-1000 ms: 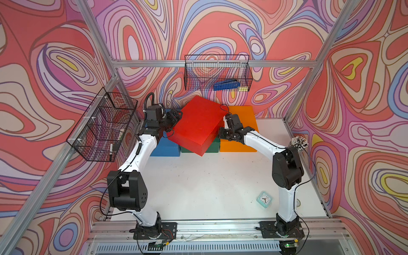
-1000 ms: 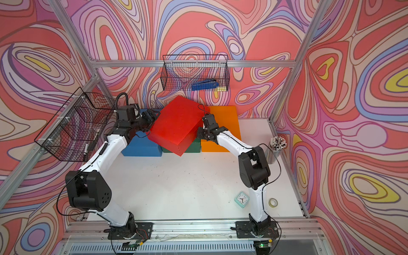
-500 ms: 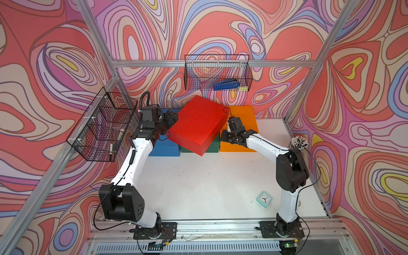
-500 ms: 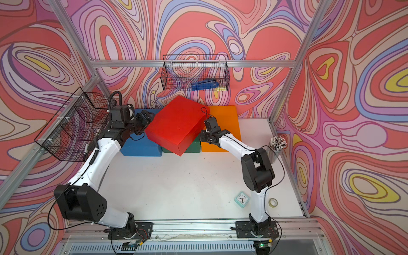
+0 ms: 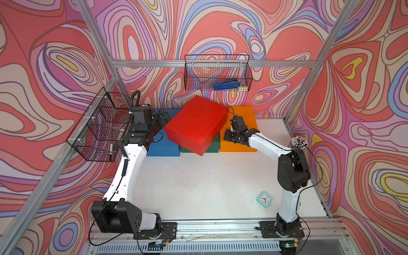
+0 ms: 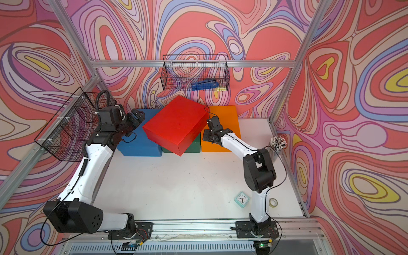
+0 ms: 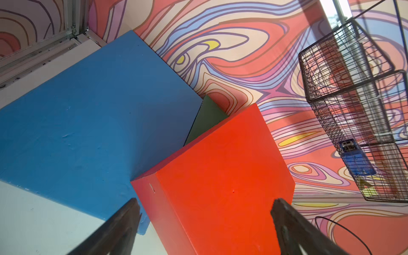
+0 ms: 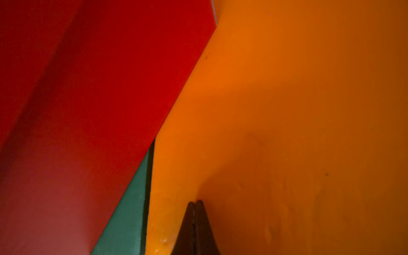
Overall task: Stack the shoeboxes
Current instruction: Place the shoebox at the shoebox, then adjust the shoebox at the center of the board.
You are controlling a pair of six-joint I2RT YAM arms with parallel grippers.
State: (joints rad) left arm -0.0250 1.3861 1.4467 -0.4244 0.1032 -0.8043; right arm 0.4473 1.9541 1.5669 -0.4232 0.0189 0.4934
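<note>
The red box (image 5: 196,123) is lying askew at twelve o'clock on the table (image 5: 198,187). It is resting on the green box (image 5: 213,146) and overlapping the blue box (image 5: 162,146) at eleven o'clock. One corner is jutting toward six o'clock, past the green box's front.

The left gripper (image 7: 206,201) is hovering with its fingers spread wide and released, flanking the red box's nine o'clock corner without pinching it. The right gripper (image 8: 195,205) is clenched on nothing, over the orange box (image 8: 287,110) at one o'clock and just beside the red box.

With nothing gripping it, the red box is risking a tip over that overhanging corner. A hard shove from the closed right fingers could be twisting it further instead of squaring it.
</note>
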